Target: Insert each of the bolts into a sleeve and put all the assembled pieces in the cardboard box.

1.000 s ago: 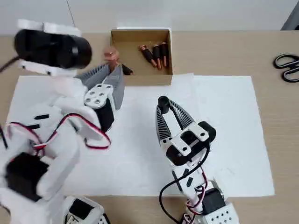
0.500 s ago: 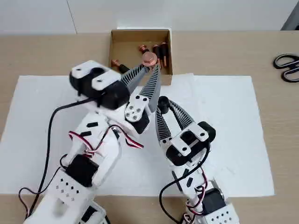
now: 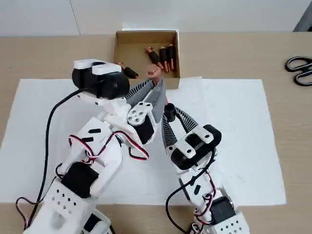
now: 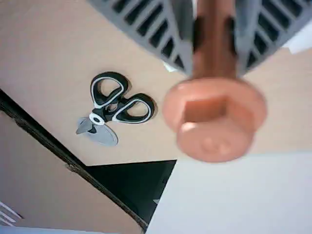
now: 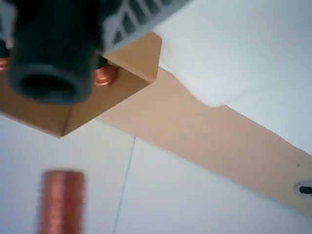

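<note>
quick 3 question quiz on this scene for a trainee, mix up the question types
1. True or false: the left gripper is shut on a copper-coloured hex-head bolt.
2. What does the right gripper hold? A: a black cylindrical sleeve. B: a second bolt. C: nothing.
3. Fill in the number: ___ assembled pieces lie in the brown cardboard box.

Key: 1 true; 2 A; 3 four.

Robotics lab bench: wooden table (image 3: 234,53), scissors (image 3: 300,69)
</note>
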{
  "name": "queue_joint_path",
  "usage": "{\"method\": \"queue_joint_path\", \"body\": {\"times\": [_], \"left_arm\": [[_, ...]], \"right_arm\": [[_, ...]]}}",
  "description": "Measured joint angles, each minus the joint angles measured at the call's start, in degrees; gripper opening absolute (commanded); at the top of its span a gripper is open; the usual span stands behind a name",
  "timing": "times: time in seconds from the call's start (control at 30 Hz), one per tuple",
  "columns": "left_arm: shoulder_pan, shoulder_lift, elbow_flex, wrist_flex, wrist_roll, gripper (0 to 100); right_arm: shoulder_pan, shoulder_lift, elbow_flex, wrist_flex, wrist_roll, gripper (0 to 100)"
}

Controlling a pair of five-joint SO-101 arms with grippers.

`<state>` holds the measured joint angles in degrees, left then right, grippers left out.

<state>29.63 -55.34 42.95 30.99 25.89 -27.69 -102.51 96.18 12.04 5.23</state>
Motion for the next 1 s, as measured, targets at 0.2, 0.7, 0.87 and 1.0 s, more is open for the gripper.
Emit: {"method": "queue_joint_path", "body": {"times": [0.2,0.7,0.87,1.0], "left_arm": [[0.00,0.00,0.00,0.00,0.00,1],[0.00,-0.35,1.23,-0.44,0.00,1],[0.00,-0.44,1.32,-0.09,0.00,1],[1.23,-0.44,1.32,4.31,-0.35,1]], "right_arm": [[0.00,0.00,0.00,-4.40,0.00,0.5],[-3.69,0.09,0.00,-5.10,0.00,0.5],[-2.99,0.09,0.00,-5.10,0.00,0.5],[-1.85,0.09,0.00,-5.10,0.09,0.5]]}}
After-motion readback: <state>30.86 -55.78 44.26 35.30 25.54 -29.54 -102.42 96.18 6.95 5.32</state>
